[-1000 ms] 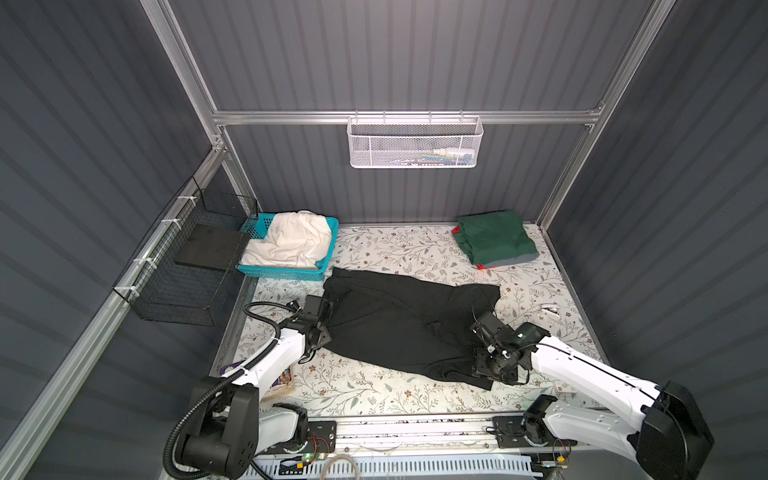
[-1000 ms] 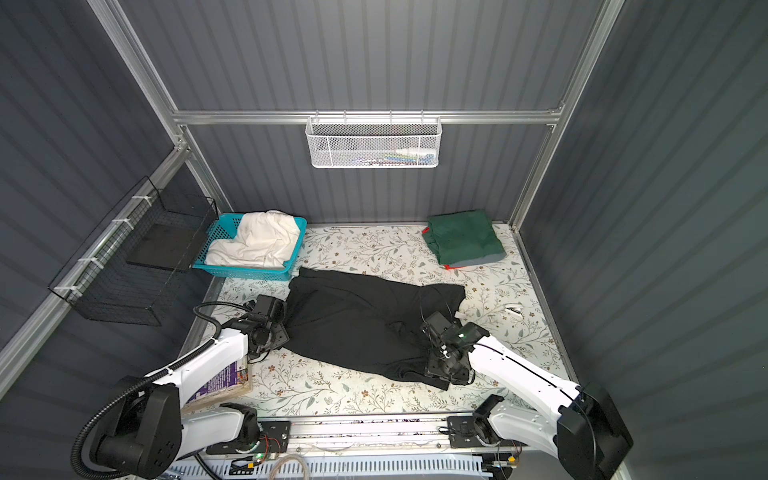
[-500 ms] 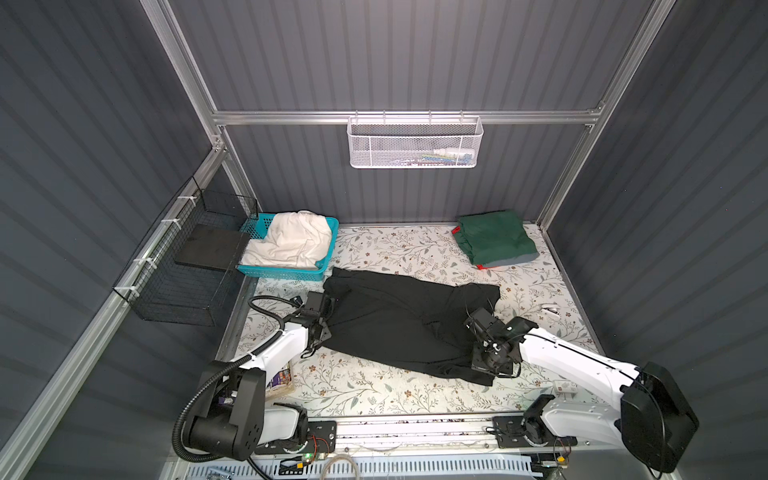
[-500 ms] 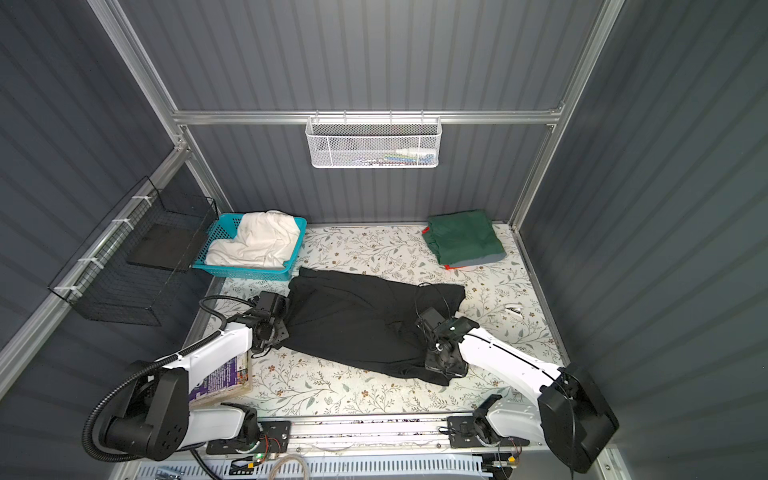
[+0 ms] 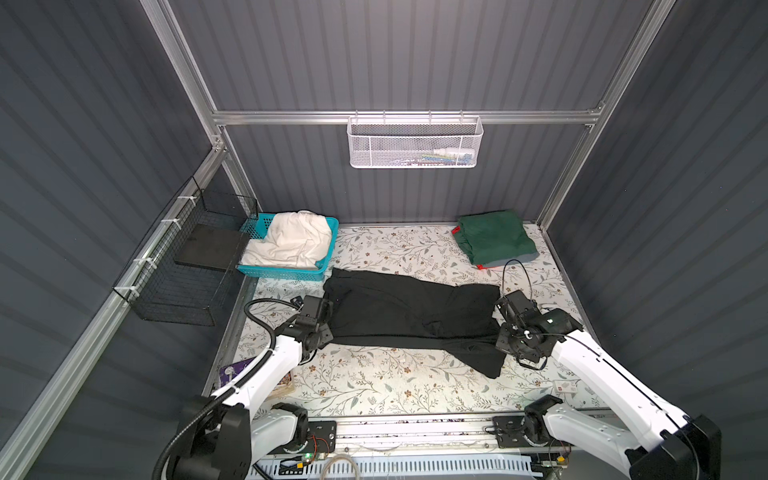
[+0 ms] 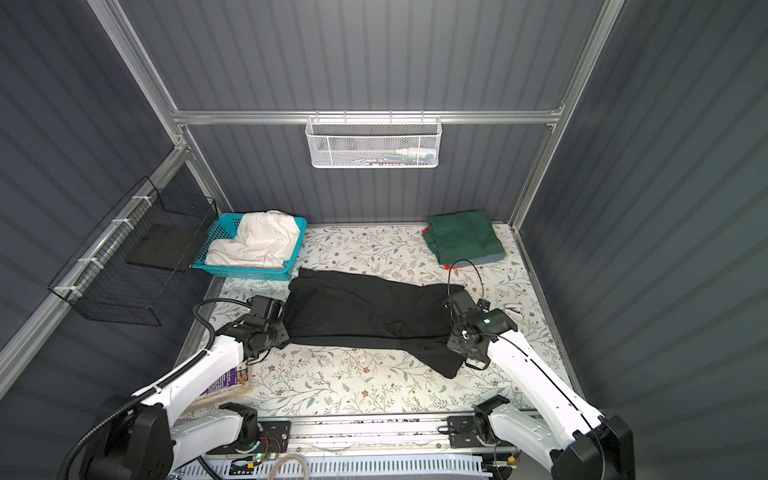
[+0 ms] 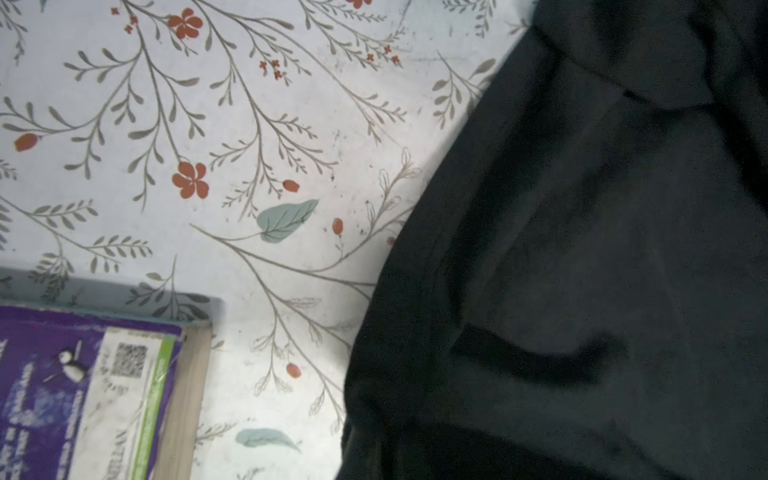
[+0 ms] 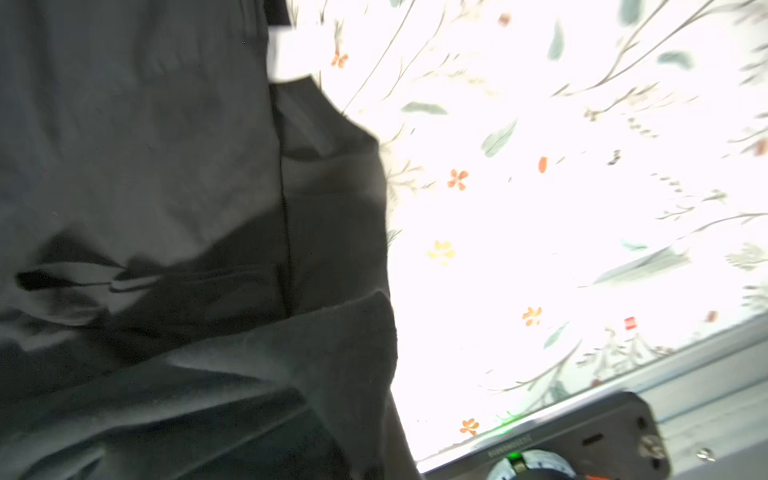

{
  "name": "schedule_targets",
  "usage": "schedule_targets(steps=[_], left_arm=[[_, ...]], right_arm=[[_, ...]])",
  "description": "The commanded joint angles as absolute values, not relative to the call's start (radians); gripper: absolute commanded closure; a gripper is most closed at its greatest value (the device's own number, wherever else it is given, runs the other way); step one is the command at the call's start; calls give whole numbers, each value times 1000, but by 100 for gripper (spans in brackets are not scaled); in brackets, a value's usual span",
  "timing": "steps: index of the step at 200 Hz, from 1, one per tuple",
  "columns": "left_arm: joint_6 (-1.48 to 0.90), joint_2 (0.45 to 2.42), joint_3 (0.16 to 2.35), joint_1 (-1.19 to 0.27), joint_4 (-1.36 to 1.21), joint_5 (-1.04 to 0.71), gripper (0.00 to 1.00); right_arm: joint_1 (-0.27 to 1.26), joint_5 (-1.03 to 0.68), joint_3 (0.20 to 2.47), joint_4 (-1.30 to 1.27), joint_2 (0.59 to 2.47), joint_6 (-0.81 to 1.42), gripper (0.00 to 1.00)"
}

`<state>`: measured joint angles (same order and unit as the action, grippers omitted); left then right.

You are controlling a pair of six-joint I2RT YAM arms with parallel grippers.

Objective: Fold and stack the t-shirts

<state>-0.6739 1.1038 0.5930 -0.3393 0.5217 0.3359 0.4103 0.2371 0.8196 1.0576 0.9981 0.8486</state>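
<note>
A black t-shirt [image 5: 411, 316] [image 6: 365, 316] lies stretched across the middle of the flowered table [image 5: 374, 386]. My left gripper [image 5: 328, 322] is shut on its left edge and my right gripper [image 5: 498, 328] is shut on its right edge. In both wrist views the black cloth [image 7: 582, 249] [image 8: 166, 166] runs up to the lens and hides the jaws. A folded dark green t-shirt [image 5: 494, 239] lies at the back right on a grey one [image 5: 524, 259], with red cloth [image 5: 456, 229] showing beneath. A cream-white t-shirt [image 5: 291, 241] sits crumpled in the turquoise basket [image 5: 282, 272].
A purple book [image 5: 232, 370] [image 7: 83, 395] lies at the front left by my left arm. A black wire basket [image 5: 187, 266] hangs on the left wall and a white mesh basket [image 5: 415, 143] on the back wall. A small white tag [image 5: 565, 386] lies at the front right.
Both grippers have gone from open to shut on the black t-shirt's ends. The right gripper has shifted a little towards the back right; the left has hardly moved.
</note>
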Motion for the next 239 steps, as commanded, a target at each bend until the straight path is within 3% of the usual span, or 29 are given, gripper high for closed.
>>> schedule_targets(steps=[1,37,99,125,139,150,160,170,184,196,208,221,239], left_arm=[[-714,1055,589,-404,648,410,100],[-782,1028,598,-430,735,410,100],[-820,1031,694,-430,810,702,100],[-804,1077,730,-430,828,740,88],[-799,1078,736,-430,826,752,88],[-799,1074,739,-430,823,762,88],[-793,1071,742,-430,812,763,88],[-785,1075,743,-430,798,760,88],[-783,1102,749,-430,786,756,79],[-787,1130,756,-430,781,751,78],[-796,1151,765,-428,790,750,71],[-825,1149,771,-428,816,769,39],[-822,1117,775,-428,824,793,17]], right_arm=[[403,282,839,1156,972,863,100],[457,290,845,1218,973,928,100],[635,291,816,1244,1004,1120,100],[726,260,782,1167,1034,1186,100],[785,274,786,1161,1024,1236,100],[840,288,801,1170,1013,1265,91],[895,299,815,1187,1009,1282,97],[945,309,828,1225,1016,1314,96],[991,280,815,1212,1026,1306,75],[1011,253,796,1182,1027,1291,63],[1014,264,801,1163,1019,1251,43],[1004,330,833,1158,998,1218,24],[902,333,868,1070,962,1091,14]])
